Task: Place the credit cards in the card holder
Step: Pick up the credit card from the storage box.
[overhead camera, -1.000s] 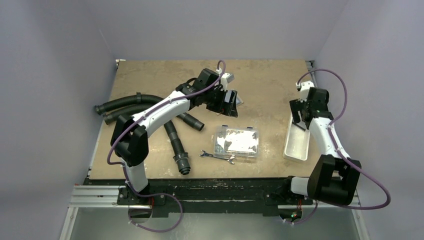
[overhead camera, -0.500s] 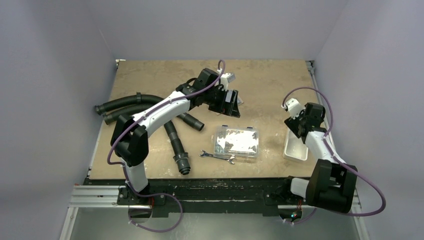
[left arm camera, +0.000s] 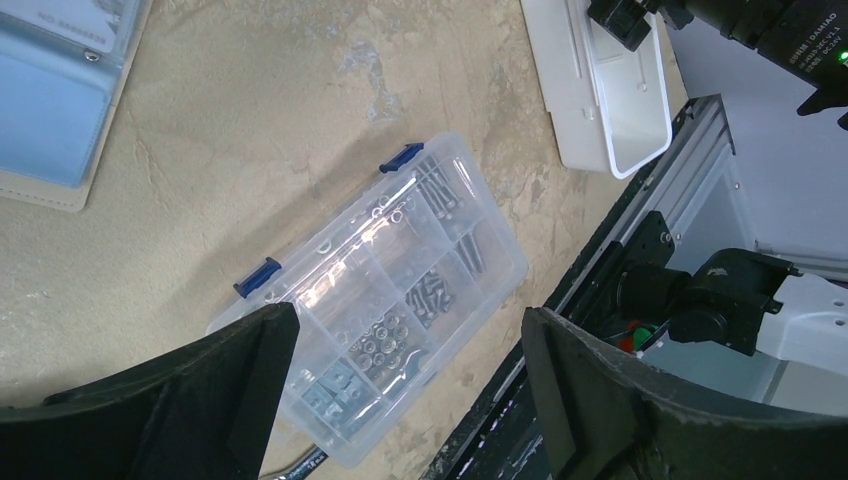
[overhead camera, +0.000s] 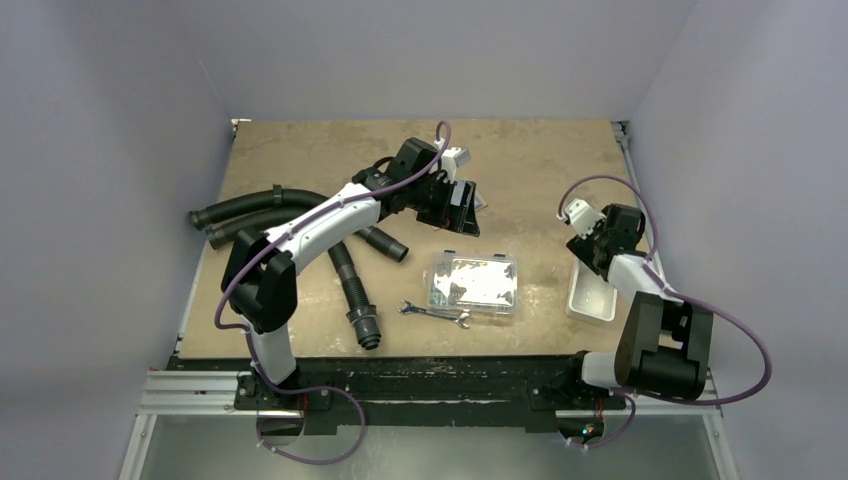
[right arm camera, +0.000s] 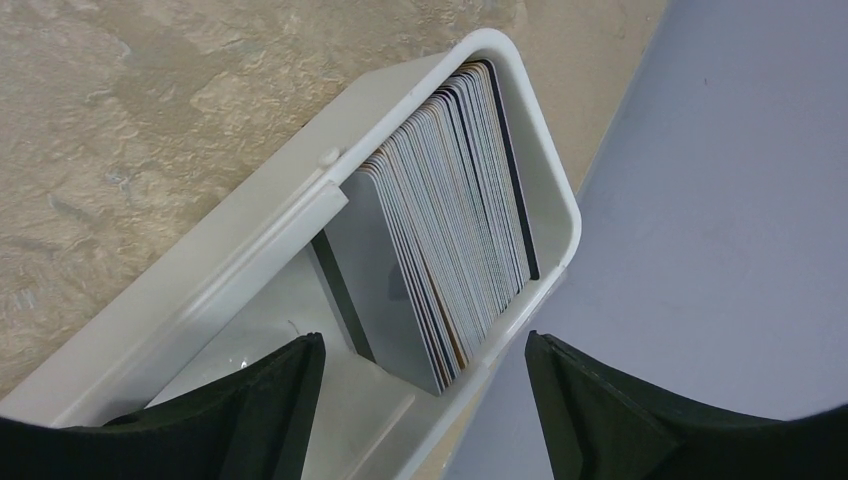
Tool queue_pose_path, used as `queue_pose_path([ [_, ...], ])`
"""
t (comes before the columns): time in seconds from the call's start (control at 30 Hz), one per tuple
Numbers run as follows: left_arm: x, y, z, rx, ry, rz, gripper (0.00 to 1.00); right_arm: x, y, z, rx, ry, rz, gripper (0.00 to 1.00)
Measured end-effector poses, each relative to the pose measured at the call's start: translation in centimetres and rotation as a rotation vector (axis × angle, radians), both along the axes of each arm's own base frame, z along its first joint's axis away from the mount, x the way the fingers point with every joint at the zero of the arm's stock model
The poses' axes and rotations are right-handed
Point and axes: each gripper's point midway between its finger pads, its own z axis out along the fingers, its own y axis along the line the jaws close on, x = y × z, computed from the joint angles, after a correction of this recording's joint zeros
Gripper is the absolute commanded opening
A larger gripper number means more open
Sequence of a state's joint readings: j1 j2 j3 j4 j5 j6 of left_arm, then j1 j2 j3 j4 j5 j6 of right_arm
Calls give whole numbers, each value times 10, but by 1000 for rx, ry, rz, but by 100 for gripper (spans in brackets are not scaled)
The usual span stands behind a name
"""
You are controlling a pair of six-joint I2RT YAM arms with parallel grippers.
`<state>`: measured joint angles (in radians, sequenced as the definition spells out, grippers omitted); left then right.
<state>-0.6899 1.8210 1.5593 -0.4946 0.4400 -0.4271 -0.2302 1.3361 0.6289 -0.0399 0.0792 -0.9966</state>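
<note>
On the right side of the worktop (overhead camera: 540, 160), the right tool (right arm camera: 422, 345) hangs over the white tray (right arm camera: 250, 250) with its jaws spread wide and nothing in them. Directly beneath sit the credit cards (right arm camera: 450, 240), packed on edge in a tight stack against the tray's rounded end wall. The left tool (left arm camera: 408, 315) hovers nearer the middle, just as wide and just as empty, above the clear compartment box (left arm camera: 430, 230), while the card holder (left arm camera: 50, 110) lies flat near that box, well apart from the tray.
</note>
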Motion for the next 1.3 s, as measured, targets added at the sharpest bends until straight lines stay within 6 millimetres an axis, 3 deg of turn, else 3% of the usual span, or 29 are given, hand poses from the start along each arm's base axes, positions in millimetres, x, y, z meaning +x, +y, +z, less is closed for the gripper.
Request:
queue_pose_path([
  [0.53,0,0,0,1,-1,1,89,14,-10,12,-68,-53,4,70],
  [0.77,0,0,0,1,-1,1,89,14,-7,10,-58,-46,19,74],
  [0.97,0,0,0,0,-1,0,89,13,-6,1,-47,-25,28,72],
  [1.13,0,0,0,0,-1,0,89,13,-6,-2,-48,-16,29,67],
  [1.3,0,0,0,0,-1,0,89,14,-6,-1,-50,-19,31,54],
])
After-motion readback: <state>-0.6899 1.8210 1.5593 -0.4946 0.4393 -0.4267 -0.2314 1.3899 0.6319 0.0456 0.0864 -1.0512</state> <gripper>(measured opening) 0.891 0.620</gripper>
